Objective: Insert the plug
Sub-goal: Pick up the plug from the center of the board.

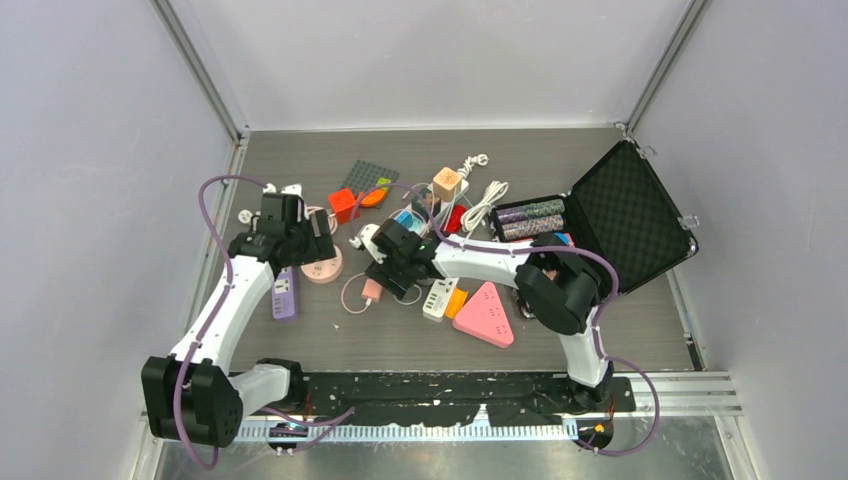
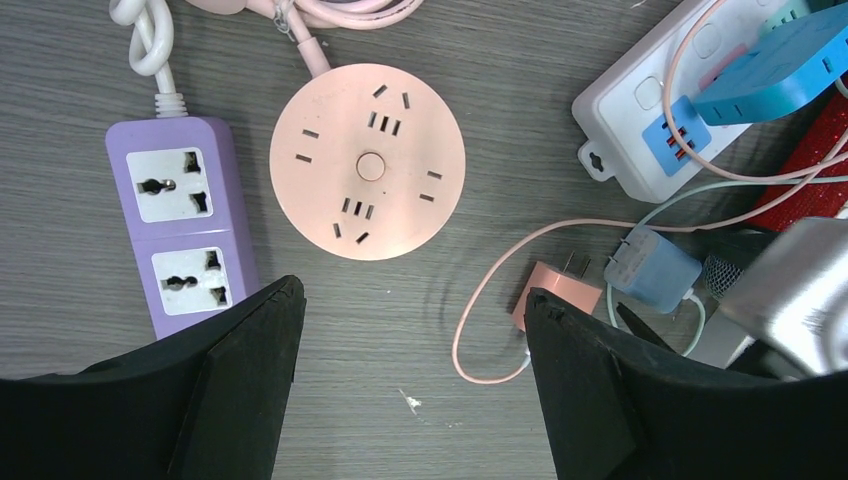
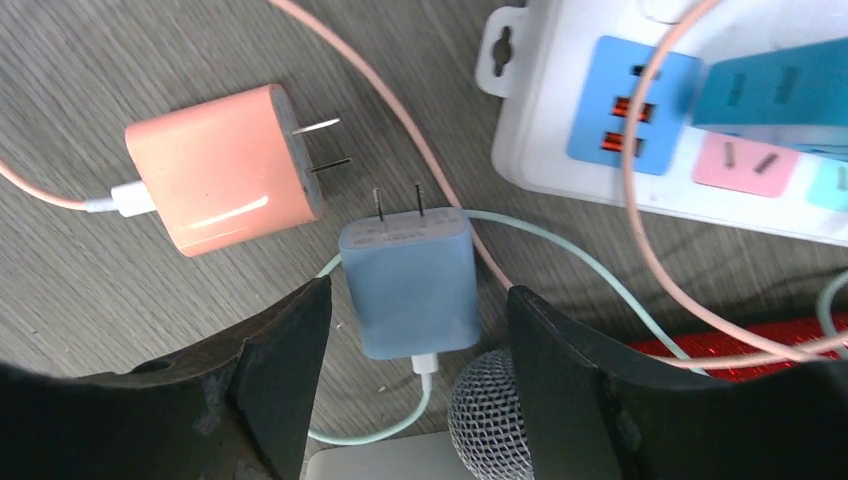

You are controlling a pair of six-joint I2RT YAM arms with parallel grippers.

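Top external: the left gripper (image 1: 305, 240) is seen above the round pink socket (image 1: 322, 268), the right gripper (image 1: 385, 268) just beside it. Left wrist: its fingers (image 2: 250, 350) are spread wide and empty, the socket ahead of them. Right wrist: its fingers (image 3: 285, 360) are spread wide, with the blue plug (image 3: 410, 285) lying ungripped between them.

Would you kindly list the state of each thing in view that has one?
Blue charger: unplugged, lying flat.
Pink charger: unplugged, lying flat.
Round pink socket: outlets empty.
Purple strip: both outlets empty.
Black case: lid open.
Left gripper: open, empty.
Right gripper: open, straddling blue charger.
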